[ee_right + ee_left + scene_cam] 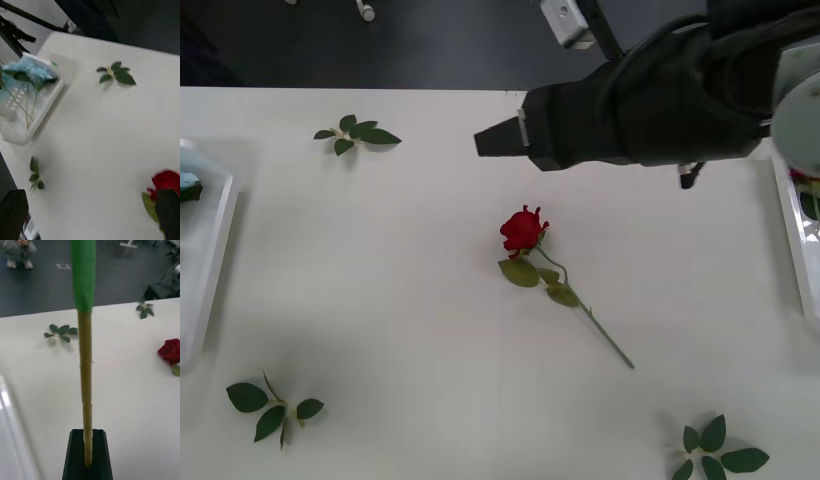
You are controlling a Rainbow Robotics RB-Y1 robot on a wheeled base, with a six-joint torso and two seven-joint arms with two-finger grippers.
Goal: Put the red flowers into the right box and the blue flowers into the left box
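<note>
One red flower point(522, 230) lies in the middle of the table, its stem running toward the front right; the right wrist view has its bloom point(167, 180) beside one finger point(168, 213). My right gripper point(498, 137) point(90, 200) hovers open just beyond the bloom, holding nothing. The left box point(205, 260) point(18, 127) at the left edge holds blue flowers point(28, 71) point(188, 186). The right box point(798, 240) shows partly at the right edge. My left gripper point(88, 459) is shut on a thin flower stem point(85, 363) whose bloom is out of view.
Bloomless leaf sprigs lie at the back left point(358, 133), front left point(275, 405) and front right point(715, 452) of the white table. My right arm point(660, 90) reaches across the back right. A wide bare stretch surrounds the rose.
</note>
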